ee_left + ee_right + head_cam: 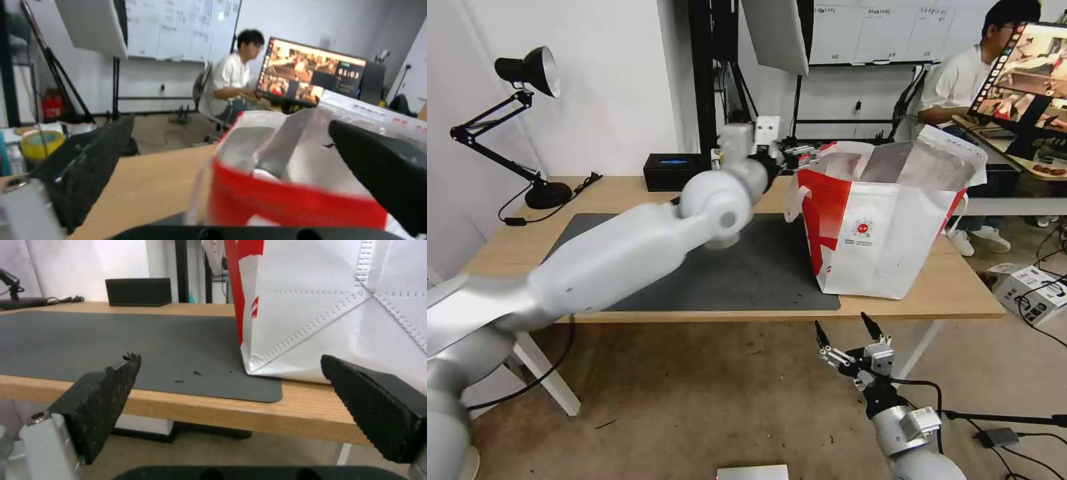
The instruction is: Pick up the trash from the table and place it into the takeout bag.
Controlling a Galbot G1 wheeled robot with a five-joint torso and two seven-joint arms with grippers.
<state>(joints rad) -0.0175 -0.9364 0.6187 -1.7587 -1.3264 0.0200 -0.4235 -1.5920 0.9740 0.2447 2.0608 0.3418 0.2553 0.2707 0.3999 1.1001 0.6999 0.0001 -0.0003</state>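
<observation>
Left gripper: the left gripper (808,155) is raised at the near-left top corner of the takeout bag (887,220), at rim height and just beside the bag's mouth; its jaws are spread apart with nothing between them, as the left wrist view (231,160) shows.
Key relation: the bag's opening lies straight ahead of the left jaws and slightly below them, toward the robot's right; the bag's long axis runs roughly across the table, left to right.
Right gripper: the right gripper (850,333) is just in front of the table's front edge, near the bag's front lower corner, jaws released and holding nothing (231,386).
Nearer arm: the left gripper is at the bag's rim; the right is lower and well apart from the opening.
Takeout bag: one, upright on the table (627,193), its left part resting on the dark grey mat (747,280), mouth open and the foil lining showing.
Trash: no item is visible on the mat or the bare wood; a few dark crumbs (195,373) lie on the mat near the bag's corner. Whether the trash is inside the bag cannot be told.
Other things: one black desk lamp (527,70), one black rectangular box (672,171), both at the table's far edge.
Judgement: the task appears close to done.
</observation>
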